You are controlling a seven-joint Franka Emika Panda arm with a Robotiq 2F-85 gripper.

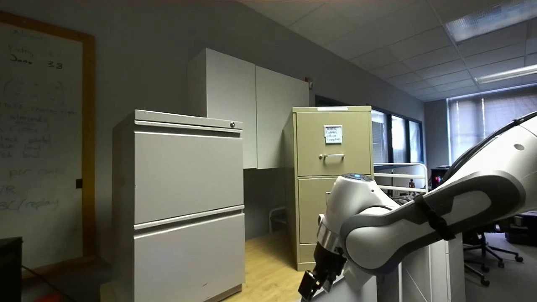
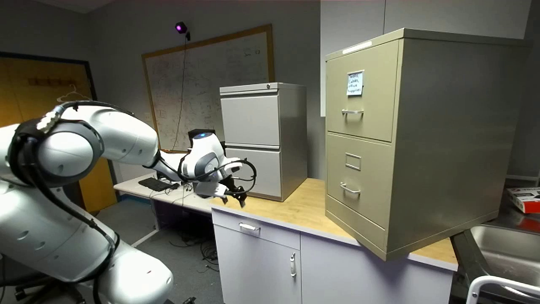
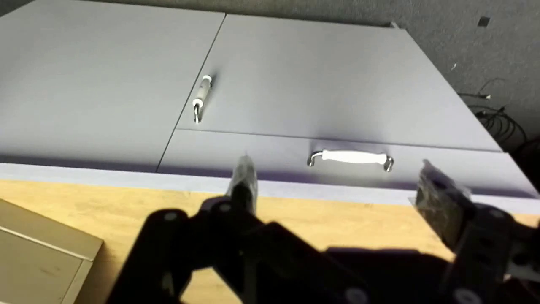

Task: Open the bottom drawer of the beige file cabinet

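The beige file cabinet (image 1: 309, 201) stands on the counter in both exterior views (image 2: 447, 135). A white paper sheet (image 2: 355, 83) is on its top drawer. Its bottom drawer (image 2: 377, 185) is shut, with a metal handle (image 2: 350, 188). In an exterior view my arm covers part of this drawer and its handle (image 1: 312, 209). In the wrist view only a lower corner of the cabinet (image 3: 38, 266) shows at lower left. My gripper (image 3: 336, 169) is open and empty, fingers wide apart, pointing down near the counter's front edge. It is apart from the beige cabinet, between it and the grey cabinet's front (image 2: 261, 124).
A pale grey cabinet (image 1: 188, 180) stands on the same wooden counter (image 2: 303, 207). Under the counter, a base cabinet (image 2: 257, 257) has a drawer with a white handle (image 3: 354, 156) and a door handle (image 3: 202, 93). A sink (image 2: 474, 236) lies beyond the beige cabinet.
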